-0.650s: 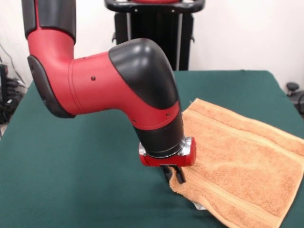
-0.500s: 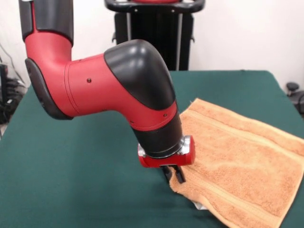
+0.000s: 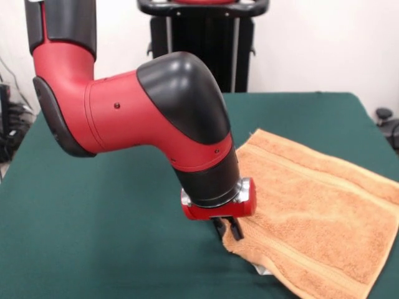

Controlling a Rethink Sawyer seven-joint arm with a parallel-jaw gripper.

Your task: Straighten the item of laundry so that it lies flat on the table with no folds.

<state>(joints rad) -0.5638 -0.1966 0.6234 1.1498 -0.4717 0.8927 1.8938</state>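
The orange-tan towel (image 3: pixel 318 218) lies spread on the right side of the green table (image 3: pixel 112 237), running off the picture's right edge. A stripe band shows along its far edge, and a small white tag (image 3: pixel 261 269) peeks out under its near left corner. My gripper (image 3: pixel 228 229) hangs from the red and black arm and stands at that near left corner. Its dark fingers are close together and pinch the towel's edge, which is lifted a little off the cloth.
The robot's black pedestal (image 3: pixel 199 43) stands at the far side of the table. The red arm's elbow (image 3: pixel 149 112) hangs over the table's middle. Dark gear shows beyond the table's left edge (image 3: pixel 9 118) and right edge (image 3: pixel 386 121).
The arm has shifted slightly to the left. The gripper stays at the towel's near left corner, and the towel looks the same.
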